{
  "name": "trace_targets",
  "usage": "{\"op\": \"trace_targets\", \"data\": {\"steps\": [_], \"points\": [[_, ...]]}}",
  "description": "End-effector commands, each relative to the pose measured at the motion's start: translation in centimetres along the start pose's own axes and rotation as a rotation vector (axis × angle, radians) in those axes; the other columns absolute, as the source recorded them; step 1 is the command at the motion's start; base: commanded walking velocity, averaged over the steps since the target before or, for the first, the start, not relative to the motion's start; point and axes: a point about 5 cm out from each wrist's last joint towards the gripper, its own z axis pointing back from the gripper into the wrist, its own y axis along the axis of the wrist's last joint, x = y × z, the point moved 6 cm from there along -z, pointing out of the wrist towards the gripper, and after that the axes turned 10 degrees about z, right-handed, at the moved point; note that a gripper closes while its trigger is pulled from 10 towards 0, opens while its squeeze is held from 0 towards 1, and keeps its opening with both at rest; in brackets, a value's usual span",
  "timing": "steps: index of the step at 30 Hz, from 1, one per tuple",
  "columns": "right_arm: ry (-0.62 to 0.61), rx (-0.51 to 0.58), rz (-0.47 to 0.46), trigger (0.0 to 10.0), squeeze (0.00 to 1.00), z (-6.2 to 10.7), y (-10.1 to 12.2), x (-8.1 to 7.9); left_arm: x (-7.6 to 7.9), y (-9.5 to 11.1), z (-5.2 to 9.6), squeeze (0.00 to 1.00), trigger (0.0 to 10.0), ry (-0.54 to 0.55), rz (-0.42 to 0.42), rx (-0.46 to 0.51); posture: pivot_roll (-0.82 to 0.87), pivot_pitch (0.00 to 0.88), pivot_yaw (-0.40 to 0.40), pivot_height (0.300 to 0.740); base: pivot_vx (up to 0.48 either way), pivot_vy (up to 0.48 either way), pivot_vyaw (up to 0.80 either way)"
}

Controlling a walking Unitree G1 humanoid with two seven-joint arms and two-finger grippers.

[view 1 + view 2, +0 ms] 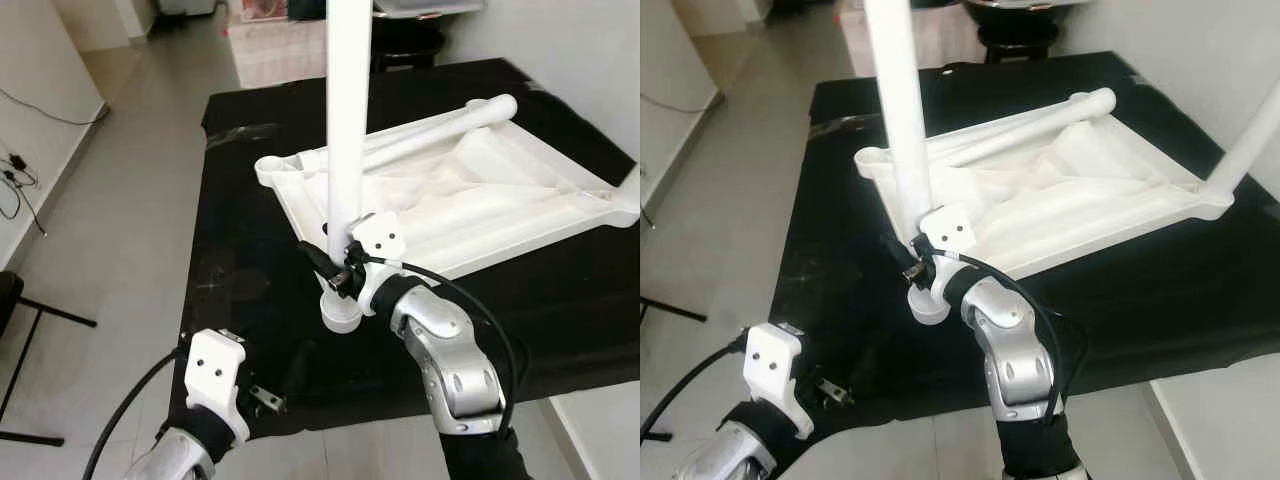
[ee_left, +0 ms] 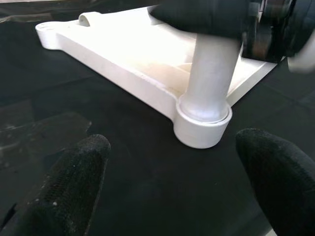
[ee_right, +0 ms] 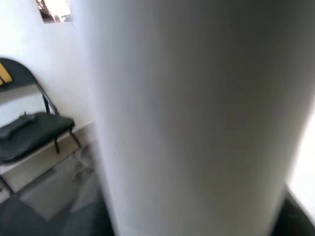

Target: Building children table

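The white tabletop (image 1: 470, 200) lies upside down across the centre and right of the frame on a black cloth (image 1: 250, 260) spread over a table, with one leg (image 1: 440, 130) lying across it and another leg (image 1: 1250, 140) set in its corner at the right edge. At centre, the right gripper (image 1: 335, 268) has its fingers closed around an upright white leg (image 1: 347, 120) standing in the tabletop's near corner socket (image 1: 340, 312). At lower left, the left gripper (image 2: 172, 182) hovers over the cloth with its fingers (image 2: 74, 182) spread wide, holding nothing.
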Motion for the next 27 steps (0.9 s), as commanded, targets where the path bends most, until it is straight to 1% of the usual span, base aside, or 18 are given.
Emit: {"op": "trace_targets", "data": {"steps": [1,2,3,4,6,7,9,11,13,14,16,18,19,20,21,23,26,27], "points": [[0.002,-0.061,-0.067,10.0,1.0,0.5,-2.2,-0.2,-0.6,-0.4,0.1,0.0,10.0,0.032,-0.011,-0.015,-0.04,0.154,0.034,0.74,0.0,0.0,0.0],[0.005,-0.044,-0.071,10.0,1.0,0.9,-1.9,-0.5,-0.8,-0.5,0.1,0.0,10.0,0.041,-0.014,-0.016,-0.04,0.154,0.035,0.74,0.0,0.0,0.0],[0.005,-0.044,-0.071,10.0,1.0,0.9,-1.9,-0.5,-0.8,-0.5,0.1,0.0,10.0,0.041,-0.014,-0.016,-0.04,0.154,0.035,0.74,0.0,0.0,0.0],[0.004,-0.038,-0.071,10.0,1.0,1.3,-1.7,-0.7,-0.9,-0.5,0.0,0.0,10.0,0.045,-0.016,-0.017,-0.04,0.153,0.035,0.74,0.0,0.0,0.0],[-0.019,-0.04,-0.071,10.0,1.0,2.5,-2.2,-0.4,-1.7,-0.4,0.0,0.0,10.0,0.089,-0.003,-0.008,-0.05,0.152,0.035,0.74,0.0,0.0,0.0],[-0.019,-0.04,-0.071,10.0,1.0,2.5,-2.2,-0.4,-1.7,-0.4,0.0,0.0,10.0,0.089,-0.003,-0.008,-0.05,0.152,0.035,0.74,0.0,0.0,0.0],[-0.046,-0.039,-0.066,10.0,1.0,3.6,-2.7,0.1,-2.5,-0.3,0.1,0.0,10.0,0.141,0.004,0.003,-0.06,0.153,0.034,0.74,0.0,0.0,0.0],[-0.046,-0.039,-0.066,10.0,1.0,3.6,-2.7,0.1,-2.5,-0.3,0.1,0.0,10.0,0.141,0.004,0.003,-0.06,0.153,0.034,0.74,0.0,0.0,0.0],[-0.07,-0.036,-0.065,10.0,1.0,5.2,-3.0,0.4,-3.8,-0.3,0.4,0.0,10.0,0.224,-0.003,0.01,-0.07,0.15,0.038,0.74,0.0,0.0,0.0],[-0.07,-0.036,-0.065,10.0,1.0,5.2,-3.0,0.4,-3.8,-0.3,0.4,0.0,10.0,0.224,-0.003,0.01,-0.07,0.15,0.038,0.74,0.0,0.0,0.0],[-0.064,-0.036,-0.056,10.0,1.0,6.5,-3.3,0.2,-4.8,-0.3,0.7,0.0,10.0,0.293,-0.022,0.014,-0.08,0.144,0.037,0.74,0.0,0.0,0.0],[-0.062,-0.037,-0.052,10.0,1.0,6.8,-3.4,0.2,-5.1,-0.3,0.8,0.0,10.0,0.309,-0.031,0.014,-0.08,0.142,0.037,0.74,0.0,0.0,0.0],[-0.07,-0.044,-0.05,10.0,0.0,7.0,-3.7,0.4,-5.2,-0.2,0.8,0.0,10.0,0.32,-0.042,0.016,-0.08,0.139,0.037,0.74,0.0,0.0,0.0],[-0.07,-0.044,-0.05,10.0,0.0,7.0,-3.7,0.4,-5.2,-0.2,0.8,0.0,10.0,0.32,-0.042,0.016,-0.08,0.139,0.037,0.74,0.0,0.0,0.0],[-0.106,-0.071,-0.052,10.0,0.0,7.2,-4.3,1.0,-5.4,-0.3,0.8,0.0,10.0,0.333,-0.059,0.014,-0.08,0.132,0.037,0.74,0.0,0.0,0.0],[-0.126,-0.085,-0.054,10.0,0.0,7.2,-4.7,1.3,-5.4,-0.4,0.7,0.0,10.0,0.338,-0.066,0.012,-0.08,0.132,0.037,0.74,0.0,0.0,0.0],[-0.24,-0.178,-0.045,10.0,0.0,7.4,-6.7,3.2,-5.8,-0.5,0.8,0.0,10.0,0.375,-0.114,0.003,-0.07,0.121,0.043,0.74,0.0,0.0,0.0],[-0.24,-0.178,-0.045,10.0,0.0,7.4,-6.7,3.2,-5.8,-0.5,0.8,0.0,10.0,0.375,-0.114,0.003,-0.07,0.121,0.043,0.74,0.0,0.0,0.0]]}}
